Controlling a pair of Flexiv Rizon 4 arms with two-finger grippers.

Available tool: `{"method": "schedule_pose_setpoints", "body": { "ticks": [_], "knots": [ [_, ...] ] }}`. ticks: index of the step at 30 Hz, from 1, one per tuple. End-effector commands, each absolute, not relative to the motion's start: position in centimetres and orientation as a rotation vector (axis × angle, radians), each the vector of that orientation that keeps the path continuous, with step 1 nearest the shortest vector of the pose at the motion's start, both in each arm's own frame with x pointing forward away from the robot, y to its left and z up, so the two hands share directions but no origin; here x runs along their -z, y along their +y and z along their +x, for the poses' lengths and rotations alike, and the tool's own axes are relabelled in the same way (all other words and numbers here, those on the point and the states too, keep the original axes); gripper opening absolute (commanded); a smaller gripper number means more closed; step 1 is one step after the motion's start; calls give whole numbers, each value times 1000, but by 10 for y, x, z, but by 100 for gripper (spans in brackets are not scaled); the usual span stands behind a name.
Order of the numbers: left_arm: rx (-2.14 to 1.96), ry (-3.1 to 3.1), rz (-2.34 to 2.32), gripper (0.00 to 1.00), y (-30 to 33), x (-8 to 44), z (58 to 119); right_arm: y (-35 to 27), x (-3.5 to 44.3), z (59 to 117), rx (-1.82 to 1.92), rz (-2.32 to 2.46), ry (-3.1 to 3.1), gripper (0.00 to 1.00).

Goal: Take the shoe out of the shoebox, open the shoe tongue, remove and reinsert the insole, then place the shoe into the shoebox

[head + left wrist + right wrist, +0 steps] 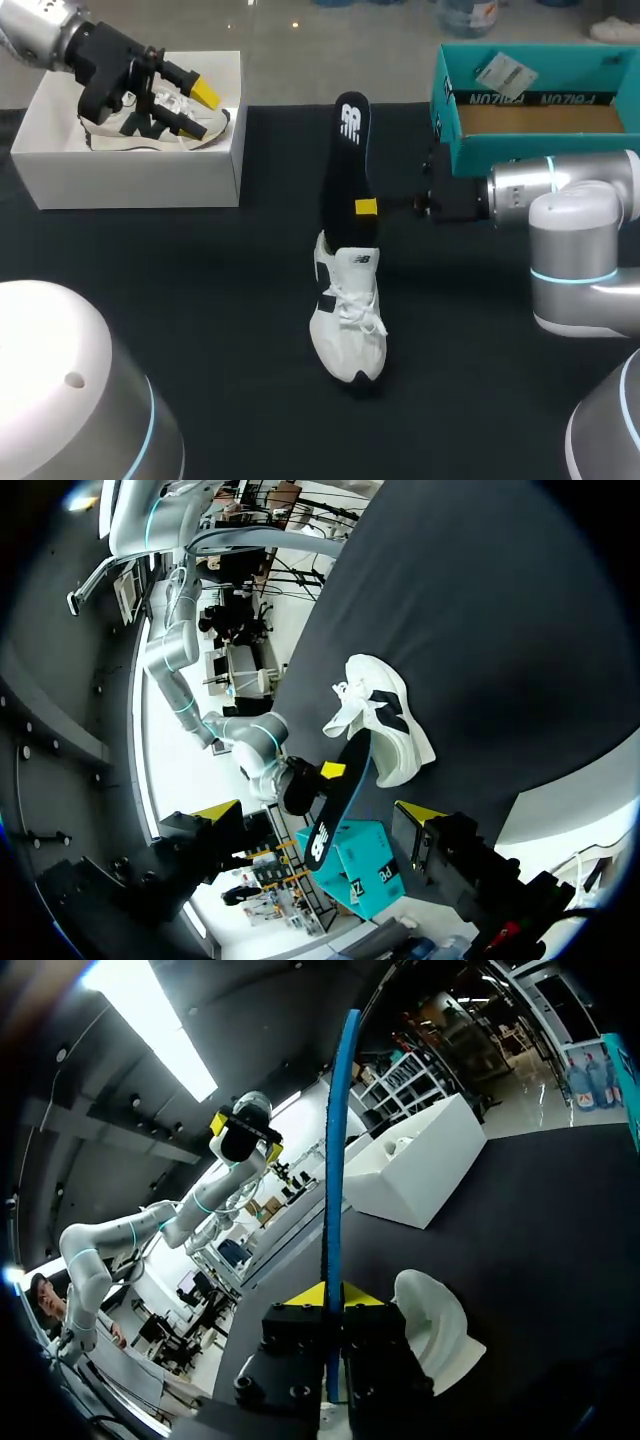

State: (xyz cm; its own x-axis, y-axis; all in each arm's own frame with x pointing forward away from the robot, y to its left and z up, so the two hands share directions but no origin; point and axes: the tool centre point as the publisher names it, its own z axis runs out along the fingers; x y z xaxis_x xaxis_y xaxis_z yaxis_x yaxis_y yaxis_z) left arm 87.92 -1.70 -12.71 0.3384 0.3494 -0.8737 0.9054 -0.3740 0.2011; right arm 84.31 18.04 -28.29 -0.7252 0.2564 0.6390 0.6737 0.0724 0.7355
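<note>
The shoe (347,320) hid the lower end of the insole (349,170), and the left gripper (198,108) partly covered a boxed shoe (112,130).

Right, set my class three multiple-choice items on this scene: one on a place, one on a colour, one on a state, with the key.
1. Where is the left pincer? A above the open white cardboard shoebox; B touching the other pincer; C inside a drawer.
2. What colour is the open cardboard box nearest the right pincer? A red; B teal; C yellow.
3. The right pincer is: A open and empty; B shut on a shoelace; C shut on the long black insole.
Key: A, it hangs over the shoebox; B, its walls are teal; C, its fingers clamp the insole, which stands upright from the white lace-up sneaker.
</note>
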Motion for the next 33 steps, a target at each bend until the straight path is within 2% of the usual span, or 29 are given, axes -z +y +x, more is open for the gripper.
{"method": "schedule_pose_setpoints", "body": {
  "ticks": [1,12,33],
  "knots": [
    [989,1101,1894,100,-17,127,879,180,271,846,1707,-921,-2043,0],
    [989,1101,1894,100,-17,127,879,185,258,880,1759,-813,-2095,0],
    [989,1101,1894,100,-17,127,879,191,266,888,1779,-741,-2111,0]
  ]
}}
